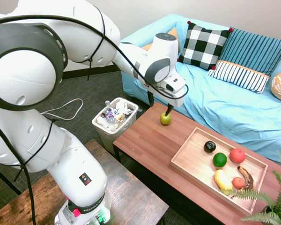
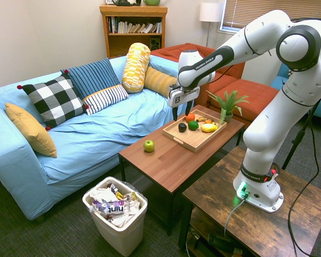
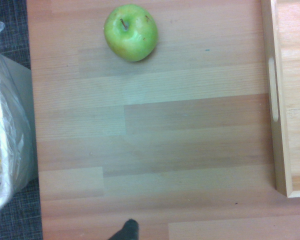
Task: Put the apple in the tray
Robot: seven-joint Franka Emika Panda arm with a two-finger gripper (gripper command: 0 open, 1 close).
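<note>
Where the green apple (image 1: pixel 165 118) sits: upright on the wooden surface (image 1: pixel 145 133), left of the tray in the first exterior view.
Jaws (image 1: pixel 159 108): wide, holding nothing, above the surface.
Tray (image 1: pixel 189 161): to the right, carrying a browned banana (image 1: pixel 246 177), yellow fruit (image 1: pixel 223 179) and round fruits (image 1: pixel 219 160).
Bin (image 1: pixel 99 127): left, just beside the surface, with bottle and crumpled waste.
Sofa (image 1: pixel 196 93): far side, blue-covered, with cushions (image 1: pixel 202 44).
</note>
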